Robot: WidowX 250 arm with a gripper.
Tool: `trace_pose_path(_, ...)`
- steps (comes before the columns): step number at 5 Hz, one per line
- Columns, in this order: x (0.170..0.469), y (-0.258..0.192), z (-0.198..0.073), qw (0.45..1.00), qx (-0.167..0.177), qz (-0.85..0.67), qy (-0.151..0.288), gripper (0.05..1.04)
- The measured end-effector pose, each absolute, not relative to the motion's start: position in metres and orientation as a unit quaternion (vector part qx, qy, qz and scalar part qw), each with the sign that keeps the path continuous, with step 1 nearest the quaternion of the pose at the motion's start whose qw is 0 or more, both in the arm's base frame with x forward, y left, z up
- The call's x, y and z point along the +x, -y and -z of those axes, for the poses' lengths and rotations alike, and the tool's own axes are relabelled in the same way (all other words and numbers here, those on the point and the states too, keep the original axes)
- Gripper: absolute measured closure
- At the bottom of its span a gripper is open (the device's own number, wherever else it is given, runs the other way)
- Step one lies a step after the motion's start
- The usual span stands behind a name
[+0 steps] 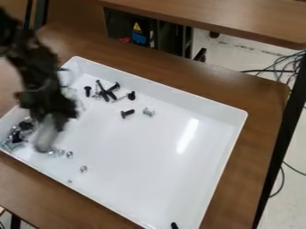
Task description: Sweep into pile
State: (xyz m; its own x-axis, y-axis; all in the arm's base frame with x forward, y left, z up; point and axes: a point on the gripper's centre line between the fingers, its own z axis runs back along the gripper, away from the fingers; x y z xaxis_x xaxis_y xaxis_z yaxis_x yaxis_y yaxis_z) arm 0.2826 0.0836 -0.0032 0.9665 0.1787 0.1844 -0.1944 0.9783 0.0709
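The black gripper [55, 117] hangs over the left part of the white tray [200, 109], blurred, with a greyish object [46, 135] extending below it toward the tray floor. Whether its grip is open or shut cannot be made out. A cluster of dark and silver hardware [18, 134] lies in the tray's left corner, just left of the grey object. Black screws [106, 92] lie scattered near the tray's upper left. Another black screw [127, 113] and a silver piece [149, 112] rest nearer the middle. Small nuts [69, 154] sit right of the grey object, and one nut [83, 169] is lower down.
The tray stands on a brown wooden table [251, 147], its raised walls surrounding the hardware. A black piece [174, 225] lies at the tray's bottom end. Behind are a second tabletop [227, 20] and cables [286, 67] on the floor.
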Motion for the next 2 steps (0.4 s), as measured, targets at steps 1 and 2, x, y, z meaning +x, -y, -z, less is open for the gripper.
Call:
trace_pose_path(1, 0.296, -0.033, -0.010, 0.990, 0.053, -0.061, 0.112, 0.724)
trace_pose_path(2, 0.300, 0.015, -0.011, 0.992, 0.035, -0.013, 0.118, 0.724)
